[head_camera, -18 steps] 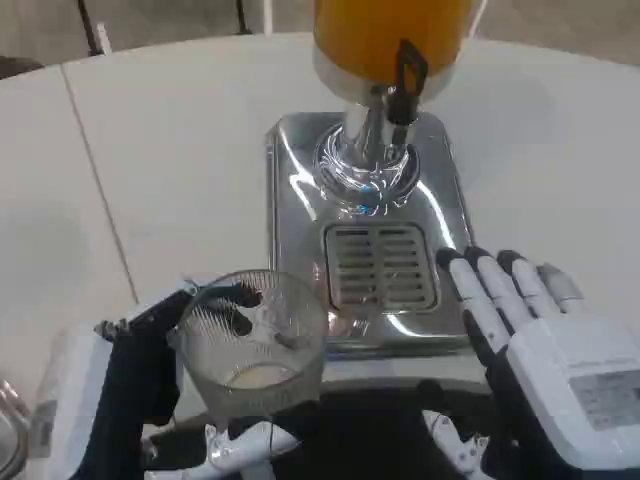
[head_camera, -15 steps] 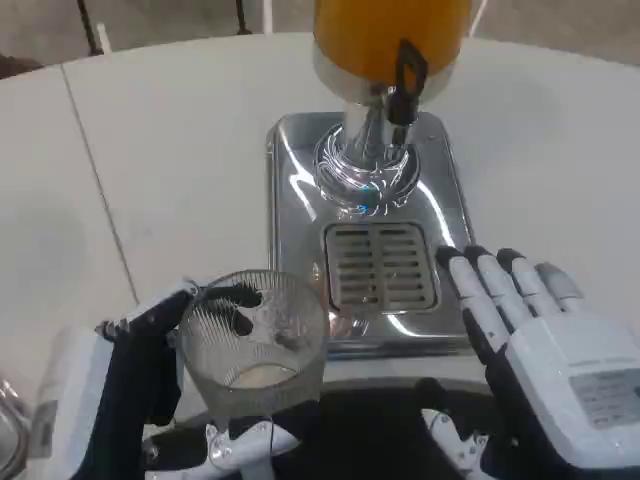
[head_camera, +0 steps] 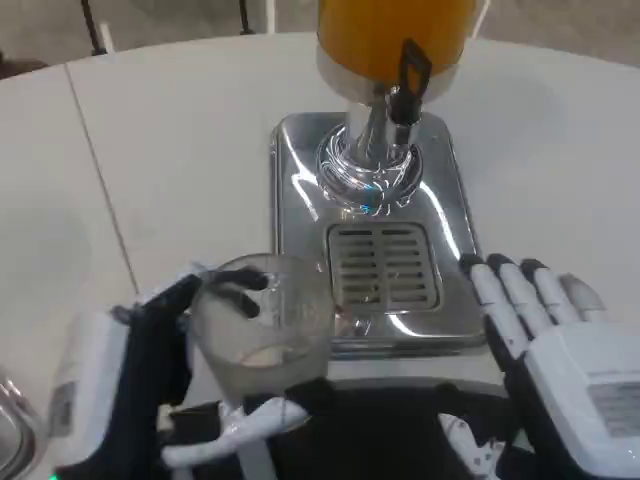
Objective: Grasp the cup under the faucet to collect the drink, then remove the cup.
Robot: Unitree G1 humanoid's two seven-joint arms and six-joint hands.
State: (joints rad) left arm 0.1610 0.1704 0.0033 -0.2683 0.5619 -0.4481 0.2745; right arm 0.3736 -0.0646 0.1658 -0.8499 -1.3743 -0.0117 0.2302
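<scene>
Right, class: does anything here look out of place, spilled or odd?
No spill shows. The clear glass cup sits in the left hand beside the chrome drip tray, not under the black tap of the orange juice dispenser. The right hand holds nothing.

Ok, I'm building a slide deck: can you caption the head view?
Left hand holds a clear cup beside the dispenser's drip tray, right hand open nearby.

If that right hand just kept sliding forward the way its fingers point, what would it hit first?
Probably the dispenser's tap: the right hand has its fingers aimed towards it, though depth is unclear.
</scene>
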